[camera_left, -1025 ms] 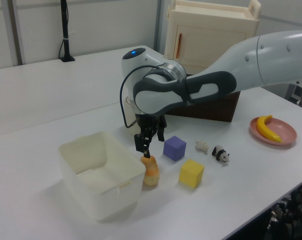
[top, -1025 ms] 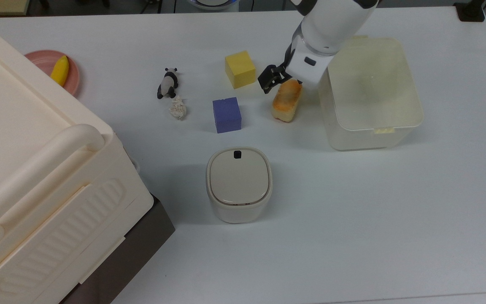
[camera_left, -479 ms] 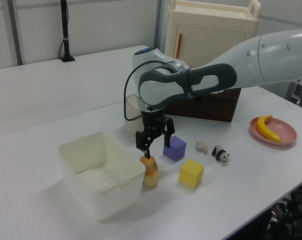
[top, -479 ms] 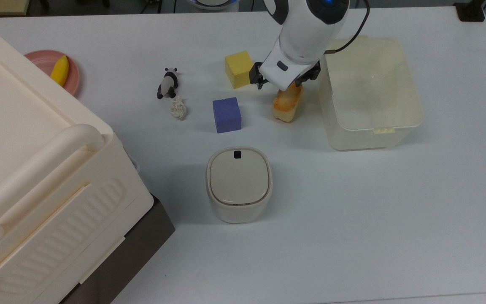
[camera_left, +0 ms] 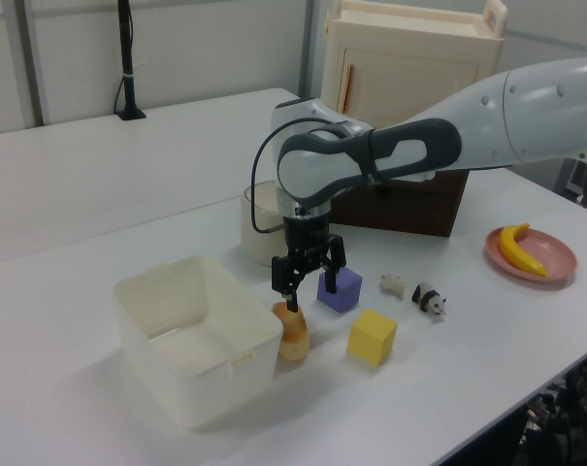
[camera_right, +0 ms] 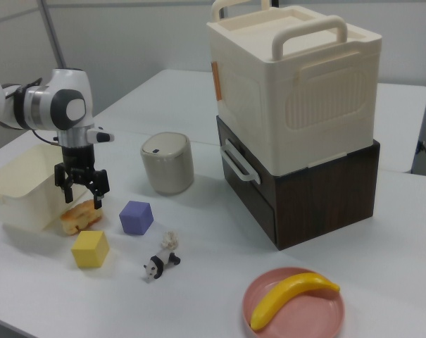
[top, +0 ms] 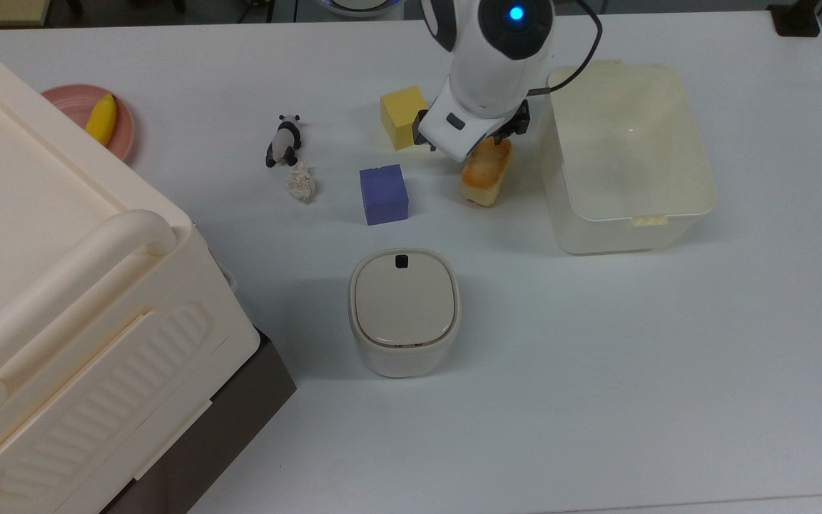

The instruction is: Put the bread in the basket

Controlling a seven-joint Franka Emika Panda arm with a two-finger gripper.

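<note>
My end effector [camera_left: 296,288] hangs spread wide just above the small oblong orange-crusted toy bread [top: 485,171], right of centre in the left view. The bread lies on the white desk [top: 596,357] just beside the large cream-white translucent plastic basket [top: 696,171].

White table [top: 596,357] with bread [top: 486,171], basket [top: 625,228], cubes, bin, panda, plate.

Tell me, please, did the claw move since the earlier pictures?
Yes. In the top view the claw has only turned and shifted a little, staying by the bread, open.
</note>
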